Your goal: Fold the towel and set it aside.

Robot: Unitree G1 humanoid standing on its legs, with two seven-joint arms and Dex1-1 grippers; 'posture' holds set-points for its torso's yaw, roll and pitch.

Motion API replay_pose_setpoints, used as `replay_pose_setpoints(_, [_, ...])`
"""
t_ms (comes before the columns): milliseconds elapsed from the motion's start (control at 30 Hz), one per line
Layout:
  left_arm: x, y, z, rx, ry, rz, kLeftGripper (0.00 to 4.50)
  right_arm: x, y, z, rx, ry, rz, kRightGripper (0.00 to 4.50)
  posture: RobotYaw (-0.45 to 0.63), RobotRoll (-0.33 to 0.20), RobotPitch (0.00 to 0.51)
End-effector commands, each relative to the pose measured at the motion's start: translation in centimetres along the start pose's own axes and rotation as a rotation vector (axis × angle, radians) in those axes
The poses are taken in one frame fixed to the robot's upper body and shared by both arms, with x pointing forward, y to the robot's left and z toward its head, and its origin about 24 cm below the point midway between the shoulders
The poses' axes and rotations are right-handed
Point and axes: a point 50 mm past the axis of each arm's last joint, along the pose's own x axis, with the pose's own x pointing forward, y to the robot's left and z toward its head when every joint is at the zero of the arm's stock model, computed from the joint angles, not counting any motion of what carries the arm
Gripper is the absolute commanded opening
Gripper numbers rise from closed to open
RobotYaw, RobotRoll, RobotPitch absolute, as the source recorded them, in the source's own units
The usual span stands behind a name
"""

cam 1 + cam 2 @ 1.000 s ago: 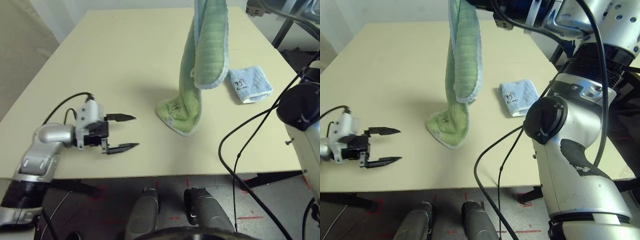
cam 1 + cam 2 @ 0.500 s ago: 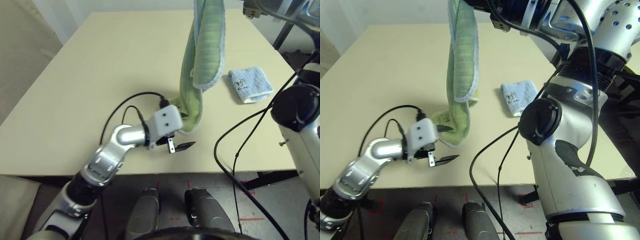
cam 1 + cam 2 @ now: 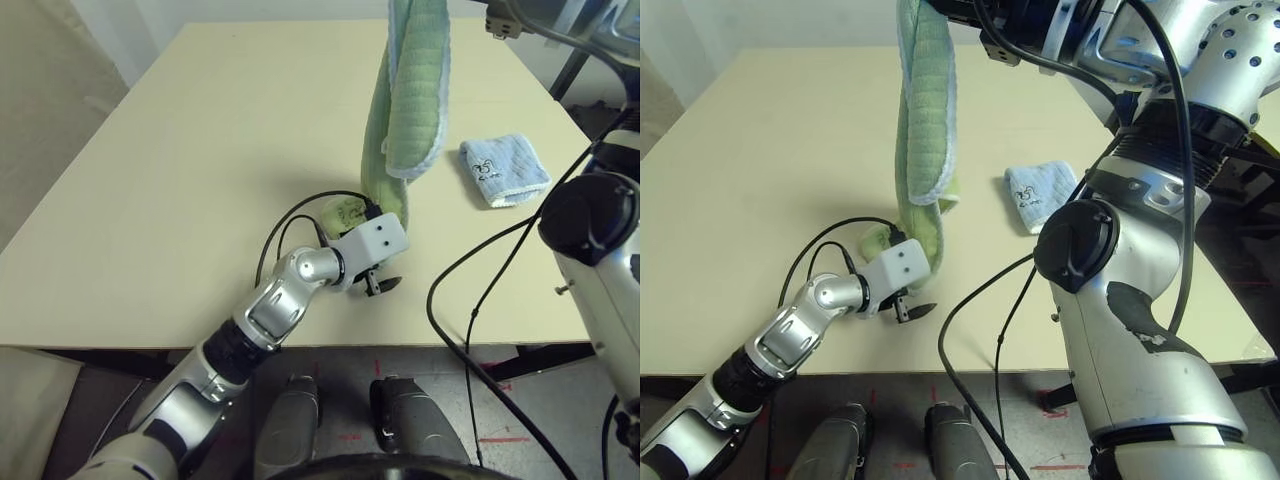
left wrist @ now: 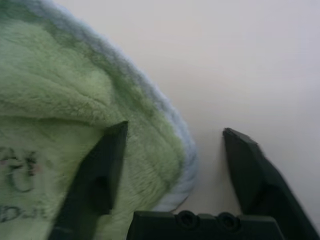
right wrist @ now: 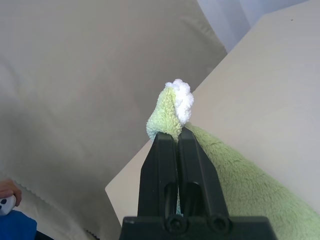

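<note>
The light green towel (image 3: 410, 90) hangs in a long doubled strip from my right gripper (image 5: 177, 137), which is shut on its top corner high over the table. The towel's lower end (image 3: 345, 212), with the dark logo, rests bunched on the table. My left gripper (image 3: 385, 285) lies low on the table at that lower end. In the left wrist view its fingers stand apart around the towel's white-edged corner (image 4: 170, 150). One finger (image 4: 102, 165) rests over the cloth, the other (image 4: 247, 165) over bare table.
A smaller light-blue folded towel (image 3: 503, 170) lies on the cream table (image 3: 200, 150) to the right of the hanging strip. Black cables (image 3: 470, 300) loop past the table's front right edge beside my right arm's body (image 3: 1140, 300). Bare tabletop stretches to the left and back.
My left arm has swept right across the table from the front left to the towel's lower end, and its fingers have drawn a little closer. The right gripper still holds the towel up.
</note>
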Motion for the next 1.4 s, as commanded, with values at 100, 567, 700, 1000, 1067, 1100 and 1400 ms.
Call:
replay_pose_setpoints(100, [-0.9,0.1,-1.6,-0.027,0.088,-0.013,1.93,-0.5,-0.1,-0.4,-0.016,0.028,-0.010,0.00,0.03,0.000,0.129])
replay_pose_setpoints(567, [-11.7,11.5,-1.6,-0.143,0.072,0.271,0.02,-2.7,-1.4,-1.7,-0.086,0.121,-0.082,0.00,0.03,0.000,0.117])
replay_pose_setpoints(700, [-15.9,14.9,-1.4,-0.173,0.057,0.350,0.02,-5.0,-2.1,-3.7,-0.176,0.274,-0.121,0.00,0.03,0.000,0.116])
replay_pose_setpoints(1000, [-22.3,19.5,-2.3,-0.225,0.069,0.472,0.02,-8.9,-5.6,-7.3,-0.359,0.580,-0.331,0.00,0.02,0.000,0.113])
replay_pose_setpoints(1067, [-23.1,20.1,-2.3,-0.227,0.063,0.494,0.02,-9.2,-6.5,-7.4,-0.452,0.617,-0.385,0.00,0.02,0.000,0.113])
replay_pose_setpoints(1100, [-23.7,20.5,-2.3,-0.229,0.062,0.517,0.02,-9.2,-7.4,-7.3,-0.543,0.623,-0.448,0.00,0.02,0.000,0.114])
replay_pose_setpoints(1400, [-24.6,20.7,-3.6,-0.236,0.077,0.553,0.02,-6.1,-8.9,-9.7,-0.763,0.466,-0.462,0.00,0.02,0.000,0.123])
